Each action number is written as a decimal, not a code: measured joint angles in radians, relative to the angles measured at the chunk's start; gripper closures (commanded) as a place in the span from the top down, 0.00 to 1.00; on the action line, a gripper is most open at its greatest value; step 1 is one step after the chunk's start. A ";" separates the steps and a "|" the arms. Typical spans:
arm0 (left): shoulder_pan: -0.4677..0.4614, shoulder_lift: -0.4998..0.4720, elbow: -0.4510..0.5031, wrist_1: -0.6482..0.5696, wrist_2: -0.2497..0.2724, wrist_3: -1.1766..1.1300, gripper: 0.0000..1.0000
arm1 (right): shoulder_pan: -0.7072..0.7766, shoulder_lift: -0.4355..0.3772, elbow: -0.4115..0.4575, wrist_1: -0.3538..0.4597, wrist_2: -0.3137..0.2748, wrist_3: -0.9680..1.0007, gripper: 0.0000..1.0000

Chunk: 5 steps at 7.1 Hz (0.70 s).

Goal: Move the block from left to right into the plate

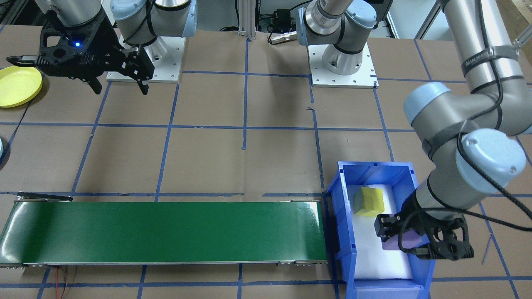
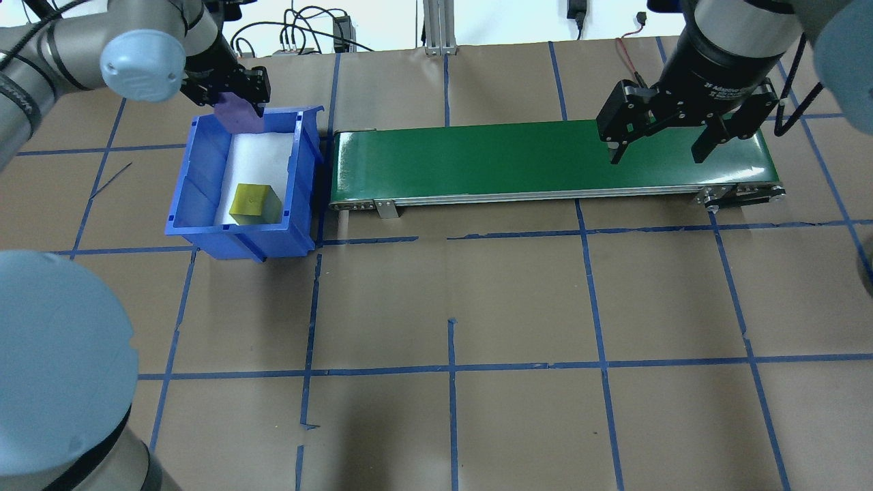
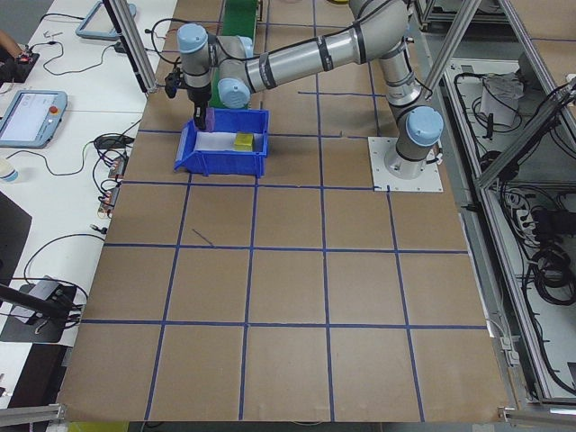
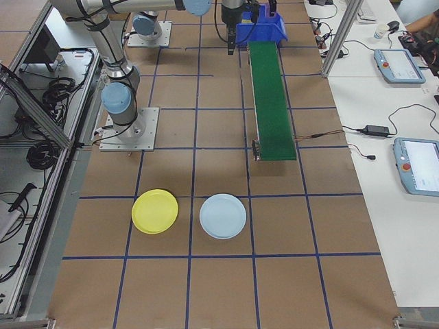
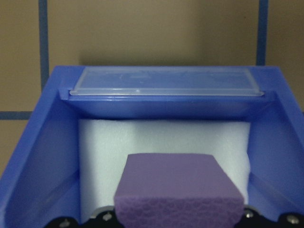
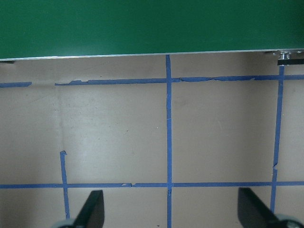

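Overhead exterior is showing the left gripper [image 2: 235,102] pinching the purple block [image 2: 239,116] between its fingers, hanging over the blue bin's [image 2: 198,170] far end; the right gripper [image 2: 672,140] is hovering with fingers spread above the table beside the green conveyor [image 2: 477,160].

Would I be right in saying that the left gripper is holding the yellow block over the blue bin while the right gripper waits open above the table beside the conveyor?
Not quite: the left gripper holds the purple block, as the overhead exterior view shows. The yellow block lies inside the blue bin. The right gripper does wait open above the table beside the conveyor.
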 measured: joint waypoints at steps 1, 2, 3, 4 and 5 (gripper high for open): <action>-0.042 0.049 -0.014 -0.034 0.000 -0.012 0.53 | 0.000 0.000 0.000 -0.001 0.000 -0.001 1.00; -0.099 0.068 -0.041 -0.031 0.001 -0.020 0.53 | 0.000 0.001 0.001 -0.003 0.000 -0.002 1.00; -0.158 0.066 -0.087 0.005 0.003 -0.042 0.53 | 0.000 0.002 0.001 -0.004 -0.001 -0.004 1.00; -0.202 0.049 -0.136 0.066 0.004 -0.084 0.55 | 0.000 0.002 0.002 -0.004 -0.001 -0.005 1.00; -0.228 0.014 -0.169 0.145 0.004 -0.132 0.56 | 0.000 0.002 0.002 -0.004 0.001 -0.006 1.00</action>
